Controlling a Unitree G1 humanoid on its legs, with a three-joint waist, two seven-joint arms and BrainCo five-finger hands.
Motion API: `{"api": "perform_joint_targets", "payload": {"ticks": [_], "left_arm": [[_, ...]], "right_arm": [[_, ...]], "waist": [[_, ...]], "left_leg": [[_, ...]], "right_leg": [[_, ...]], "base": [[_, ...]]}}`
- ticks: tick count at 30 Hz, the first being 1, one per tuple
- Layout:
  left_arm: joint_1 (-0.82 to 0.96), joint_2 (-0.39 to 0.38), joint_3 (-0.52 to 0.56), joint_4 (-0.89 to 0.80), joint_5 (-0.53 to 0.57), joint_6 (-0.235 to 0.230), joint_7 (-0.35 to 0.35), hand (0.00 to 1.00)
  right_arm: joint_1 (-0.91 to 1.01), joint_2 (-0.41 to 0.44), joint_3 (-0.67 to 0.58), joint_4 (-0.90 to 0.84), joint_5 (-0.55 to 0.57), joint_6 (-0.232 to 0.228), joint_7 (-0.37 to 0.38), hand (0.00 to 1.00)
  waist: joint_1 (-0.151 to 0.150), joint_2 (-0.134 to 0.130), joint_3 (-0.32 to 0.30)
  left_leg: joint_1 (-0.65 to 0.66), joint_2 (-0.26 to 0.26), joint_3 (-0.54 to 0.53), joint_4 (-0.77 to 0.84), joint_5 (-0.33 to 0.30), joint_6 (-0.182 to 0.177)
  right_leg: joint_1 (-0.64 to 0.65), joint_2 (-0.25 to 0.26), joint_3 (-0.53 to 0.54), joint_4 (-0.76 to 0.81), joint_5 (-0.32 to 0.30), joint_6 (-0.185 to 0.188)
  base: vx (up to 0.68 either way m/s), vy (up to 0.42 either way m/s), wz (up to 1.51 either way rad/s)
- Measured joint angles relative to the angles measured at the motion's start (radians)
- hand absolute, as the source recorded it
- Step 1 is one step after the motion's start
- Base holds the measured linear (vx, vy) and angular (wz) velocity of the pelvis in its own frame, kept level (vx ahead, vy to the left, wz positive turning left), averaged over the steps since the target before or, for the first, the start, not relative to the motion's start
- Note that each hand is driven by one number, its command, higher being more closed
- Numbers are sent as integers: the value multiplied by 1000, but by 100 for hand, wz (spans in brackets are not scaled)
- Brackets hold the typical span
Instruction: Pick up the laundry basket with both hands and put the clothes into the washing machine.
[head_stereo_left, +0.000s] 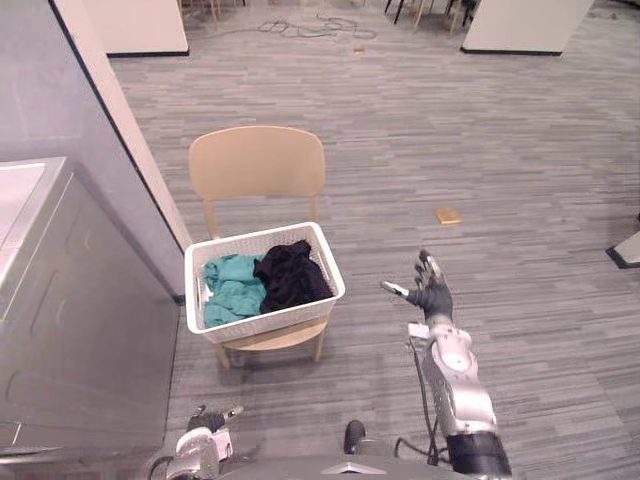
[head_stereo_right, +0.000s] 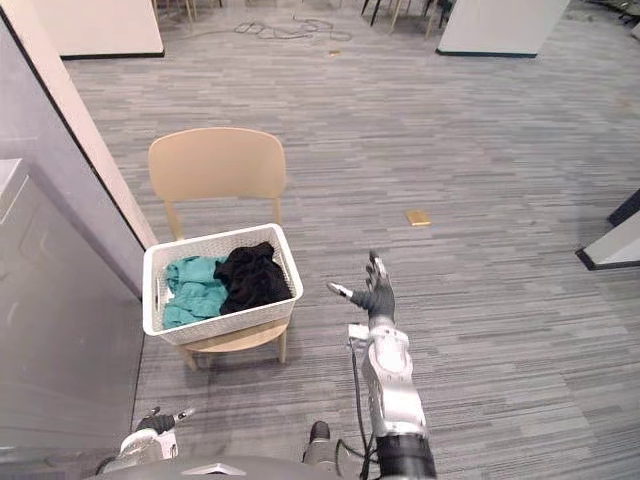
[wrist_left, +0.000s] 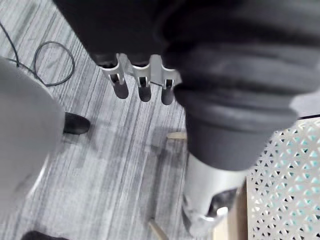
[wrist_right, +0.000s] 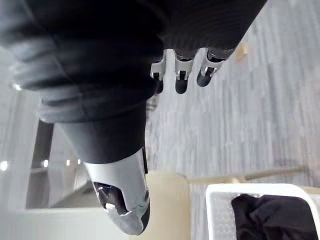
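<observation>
Nothing of the task is judged done as yet. Nearest, the left hand is held low, fingers relaxed and empty, with the grey metal washing machine close on its left. A little farther, the right hand is raised with straight, spread fingers, empty and well apart from the white perforated plastic laundry basket. The basket is set on the seat of a tan wooden chair, mouth upward. Its long axis is laid across the view, one short end toward the machine, the other toward the right hand. A teal garment and a black garment are heaped inside. Grasping, lifting and loading are all left to do.
</observation>
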Motion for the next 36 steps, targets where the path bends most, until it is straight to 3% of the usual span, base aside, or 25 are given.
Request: {"api": "perform_joint_targets", "payload": {"ticks": [4,8,10,13,15,16,17,19,22,23,24,25,26,29,31,33,34,35,36], "left_arm": [[13,40,-90,4,-1,1,-13,0],[8,39,-124,-2,0,0,-14,0],[8,40,-119,-4,-1,1,-14,0],[-8,49,-83,-11,-1,-8,-13,0],[-10,53,-80,-23,-2,-11,-8,0],[-9,58,-80,-29,-2,-11,-5,0],[-9,61,-80,-28,-3,-8,4,0],[-8,60,-69,-28,-3,-6,13,0],[5,59,-61,-27,-3,-1,21,0],[10,57,-64,-14,-2,7,30,0],[8,61,-64,-7,-1,11,32,0],[11,69,-73,-7,0,12,34,0],[12,90,-96,-7,1,12,32,0],[5,98,-116,-7,1,15,32,0],[2,105,-132,-8,1,15,32,0],[3,106,-148,-7,1,17,32,0],[4,108,-160,-6,1,19,32,0],[4,111,-170,-6,2,21,31,0],[4,110,-175,-6,6,22,31,0]], "right_arm": [[-176,-114,117,130,-103,1,35,0],[-217,-121,154,158,-103,4,49,0],[-216,-122,179,158,-104,5,72,0],[-199,-121,224,155,-104,7,78,0],[-181,-121,231,155,-109,7,85,0],[-171,-119,228,154,-134,8,91,0],[-168,-122,217,146,-143,8,90,0],[-164,-133,202,144,-143,13,87,0],[-141,-153,180,143,-143,27,73,0],[-126,-155,171,143,-150,30,67,0],[-114,-149,158,147,-175,34,64,0],[-106,-139,150,142,-181,39,65,0],[-92,-118,147,125,-181,44,66,0],[-90,-98,146,92,-181,47,66,0],[-91,-93,146,81,-181,49,67,0],[-90,-88,144,81,-187,53,68,0],[-90,-86,145,81,-209,54,69,0],[-90,-85,145,80,-220,54,69,0],[-91,-84,147,79,-220,54,69,0]], "waist": [[10,18,13],[23,51,35],[23,61,50],[17,58,112],[18,61,133],[17,47,140],[8,45,139],[-6,48,139],[-7,69,126],[-9,86,115],[-10,87,107],[-10,68,101],[-8,32,84],[0,18,72],[3,22,69],[2,26,66],[2,28,66],[-1,29,69],[-2,31,70]], "left_leg": [[-40,-5,-76,19,0,0],[-72,-11,-146,30,19,0],[-85,-13,-165,55,22,-1],[-122,-26,-160,246,21,0],[-171,-17,-114,402,37,20],[-200,-16,-83,444,78,46],[-220,-16,-55,434,67,64],[-253,-4,-57,360,57,63],[-242,35,-76,219,66,47],[-219,42,-73,166,73,33],[-197,25,-56,150,63,-23],[-198,1,-40,151,52,-6],[-204,-53,-19,174,33,23],[-232,-118,9,247,-23,68],[-234,-145,26,255,-44,90],[-218,-156,31,238,-51,103],[-194,-159,34,212,-47,110],[-164,-155,37,192,-41,119],[-151,-150,39,186,-40,122]], "right_leg": [[38,-6,-67,-58,24,-4],[51,-15,-123,-59,21,-7],[52,-19,-133,-35,4,-15],[85,-41,-123,86,-108,-20],[112,-58,-128,137,-155,-22],[129,-78,-129,126,-159,-22],[129,-93,-132,112,-159,-22],[108,-106,-132,111,-159,-20],[78,-106,-125,122,-157,16],[81,-105,-119,125,-145,44],[87,-128,-97,131,-139,75],[88,-149,-85,121,-139,87],[103,-193,-68,71,-109,125],[132,-252,-44,-4,-38,146],[127,-278,-37,-4,4,132],[101,-288,-24,46,34,92],[64,-289,-8,119,51,47],[5,-290,6,236,49,-33],[-31,-287,23,308,39,-66]], "base": [[6,17,43],[-15,-23,52],[-30,-17,36],[-97,-42,46],[-133,-50,34],[-62,-11,23],[-56,-7,23],[-45,23,15],[25,208,-8],[142,353,-21],[164,372,-18],[261,425,-11],[232,322,-1],[178,272,-3],[178,300,-3],[154,232,-6],[168,213,-18],[143,162,-20],[134,105,-10]]}}
